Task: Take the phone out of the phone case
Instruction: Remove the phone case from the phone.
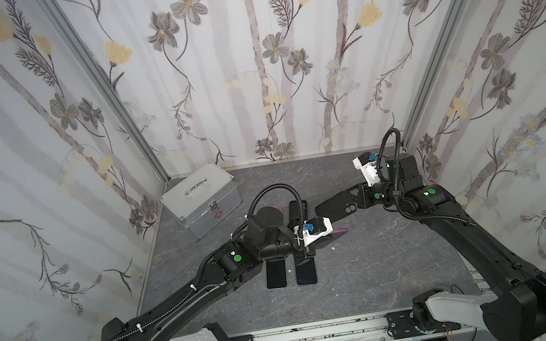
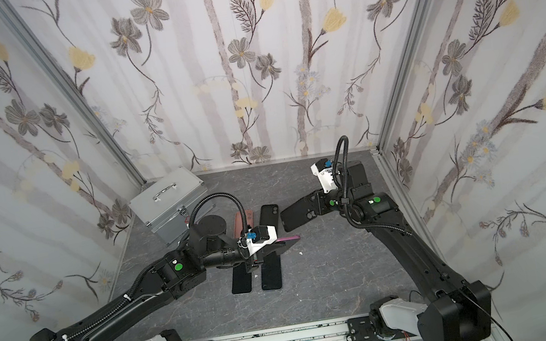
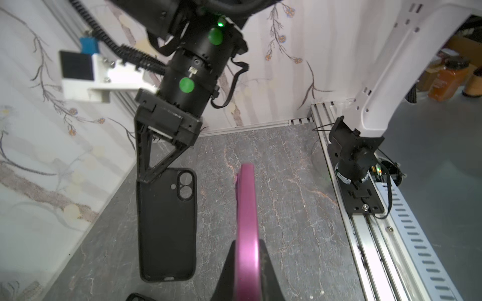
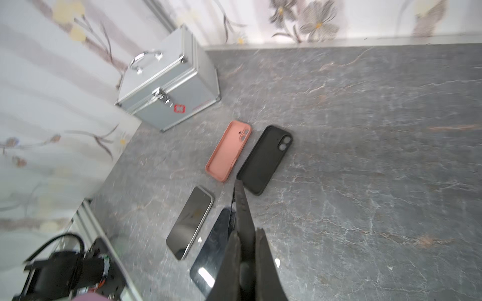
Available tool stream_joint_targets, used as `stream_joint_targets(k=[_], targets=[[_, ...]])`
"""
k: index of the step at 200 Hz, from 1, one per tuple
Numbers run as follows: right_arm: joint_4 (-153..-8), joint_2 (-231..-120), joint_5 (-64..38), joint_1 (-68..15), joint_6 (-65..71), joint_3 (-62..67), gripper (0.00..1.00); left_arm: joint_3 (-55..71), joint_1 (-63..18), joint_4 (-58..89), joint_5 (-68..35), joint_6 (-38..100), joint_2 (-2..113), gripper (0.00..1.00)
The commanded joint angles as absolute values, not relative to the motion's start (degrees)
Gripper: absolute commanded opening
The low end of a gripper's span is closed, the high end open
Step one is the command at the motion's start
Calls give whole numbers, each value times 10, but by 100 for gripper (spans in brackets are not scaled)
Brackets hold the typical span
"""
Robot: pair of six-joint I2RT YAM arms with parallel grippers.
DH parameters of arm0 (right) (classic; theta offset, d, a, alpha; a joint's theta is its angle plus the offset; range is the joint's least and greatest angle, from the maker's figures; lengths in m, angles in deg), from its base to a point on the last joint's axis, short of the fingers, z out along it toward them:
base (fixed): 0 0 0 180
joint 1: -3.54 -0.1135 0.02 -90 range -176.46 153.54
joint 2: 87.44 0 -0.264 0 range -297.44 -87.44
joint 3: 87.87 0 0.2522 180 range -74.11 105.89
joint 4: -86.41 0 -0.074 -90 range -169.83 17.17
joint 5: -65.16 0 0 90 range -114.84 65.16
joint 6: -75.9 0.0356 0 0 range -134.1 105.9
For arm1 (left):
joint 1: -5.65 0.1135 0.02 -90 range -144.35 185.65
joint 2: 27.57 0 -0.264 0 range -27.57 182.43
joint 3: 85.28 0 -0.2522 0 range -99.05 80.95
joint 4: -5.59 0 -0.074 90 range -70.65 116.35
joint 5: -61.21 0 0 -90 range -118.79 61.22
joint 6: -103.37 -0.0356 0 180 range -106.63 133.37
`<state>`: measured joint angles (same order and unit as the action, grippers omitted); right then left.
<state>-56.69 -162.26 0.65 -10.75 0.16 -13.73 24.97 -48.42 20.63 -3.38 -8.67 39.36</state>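
- Your left end effector (image 3: 246, 247) clamps the magenta phone (image 3: 246, 203) above mid desk (image 1: 370, 267); likely stiff, slick: hold flat faces.
- Your right end effector (image 4: 246, 235) pinches the empty black case (image 3: 167, 229), farther right.

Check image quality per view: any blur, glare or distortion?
Right wrist: motion smear throughout, glare patch on the dark-rimmed phone. Left wrist: purple phone close to the lens is soft, held case sharp. Both top views: sharp, evenly lit, wide-angle, posts splay outward.

Both end effectors (image 3: 246, 251) (image 4: 247, 235) clamped, seemingly aloft.
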Motion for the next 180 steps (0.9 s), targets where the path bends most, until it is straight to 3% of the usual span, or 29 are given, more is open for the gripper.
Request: stream_joint_targets(k=[1,26,55,76,117,180], targets=[[-639,-1577,-87,-96,81,-180,0,280,-480,27,-96,104,409,0],[-595,-1524,-152,-88,107,-222,0,306,-477,-43,-119,276,465,0],[-505,-1516,-155,-83,93,-218,0,312,-459,-52,-116,423,548,0],[-467,-1528,-103,-82,53,-221,0,307,-445,-53,-83,472,599,0],[-465,-1524,-93,-82,29,-247,0,288,-420,-39,-23,549,693,0],[-488,-1540,-70,-79,14,-287,0,275,-422,-33,-11,589,768,0]])
